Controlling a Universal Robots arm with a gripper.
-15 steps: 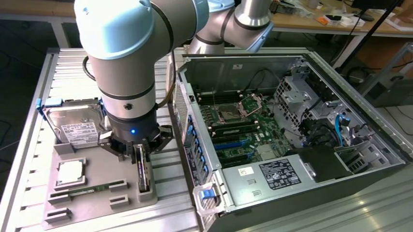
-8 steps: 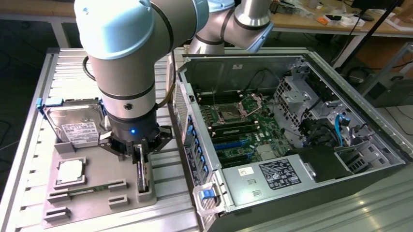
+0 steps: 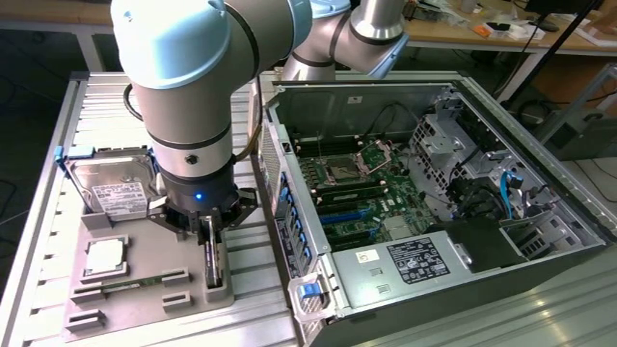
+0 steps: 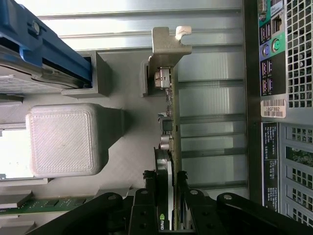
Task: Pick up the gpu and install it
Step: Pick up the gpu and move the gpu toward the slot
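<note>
The gpu (image 3: pixel 214 266) stands on its long edge in a slot of the grey holder tray (image 3: pixel 144 311), left of the open computer case in the exterior view. In the wrist view the gpu (image 4: pixel 171 122) is a thin board seen edge-on, with its silver end bracket (image 4: pixel 168 44) at the far end. My gripper (image 3: pixel 210 230) comes straight down over the card. Its black fingers (image 4: pixel 149 183) sit on both sides of the board, and the gripper (image 4: pixel 166 178) is shut on it. The card still rests in its holder.
On the same tray lie a silver hard drive (image 3: pixel 114 189) with a white label, a CPU (image 3: pixel 104 258) and a green RAM stick (image 3: pixel 130 285). The open computer case (image 3: pixel 540 238) with its motherboard (image 3: pixel 362 195) lies at the exterior view's right, close to the tray.
</note>
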